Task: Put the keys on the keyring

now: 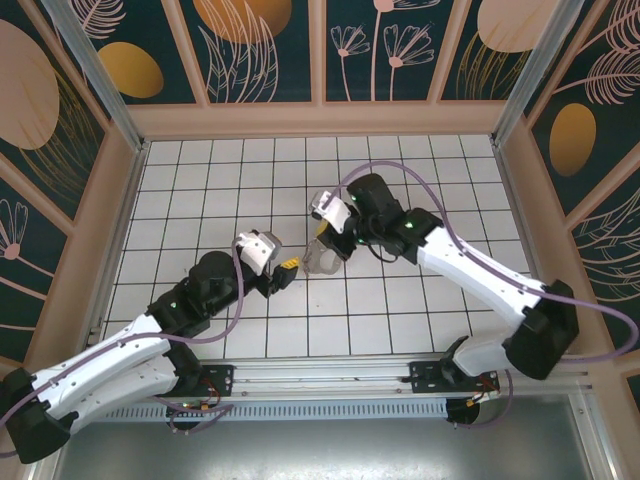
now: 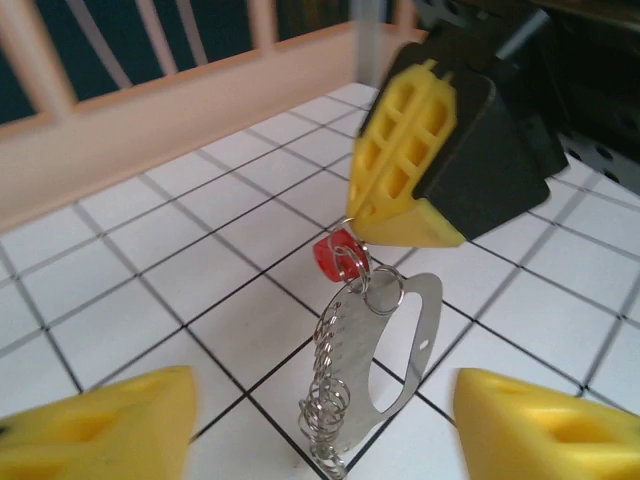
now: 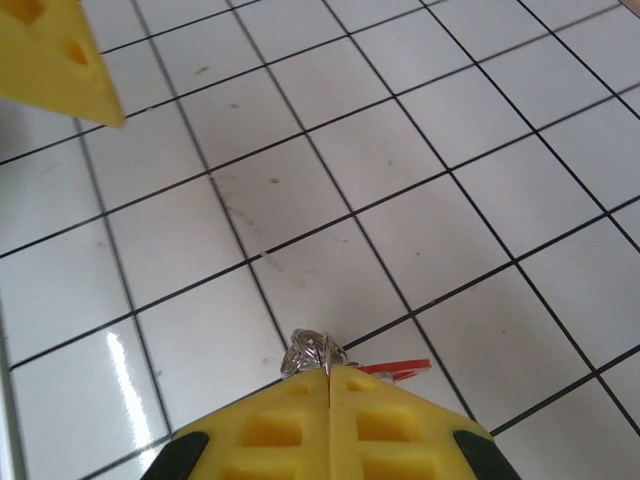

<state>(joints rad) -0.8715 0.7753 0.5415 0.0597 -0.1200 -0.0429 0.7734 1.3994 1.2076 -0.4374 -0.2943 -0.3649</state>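
My right gripper [image 1: 325,245] is shut on the top of the keyring [image 2: 400,340] and holds it above the tiles. The keyring is a flat silvery metal loop with a chain of small rings [image 2: 335,400] hanging beside it. The key's red head [image 2: 335,257] sits just under the right gripper's yellow fingertips [image 2: 410,150], and a ring crosses in front of it. The blade is hidden. In the right wrist view a cluster of rings [image 3: 313,355] and a red sliver of the key [image 3: 395,368] stick out of my shut right gripper [image 3: 330,375]. My left gripper [image 2: 325,405] is open, its fingers on either side of the hanging chain without touching it.
The floor is white tile with dark grout [image 1: 400,300], walled by pale wooden rails [image 1: 320,118] at the back and sides. The two arms meet near the middle of the floor, and the left gripper's finger [image 3: 50,50] shows close to the right gripper.
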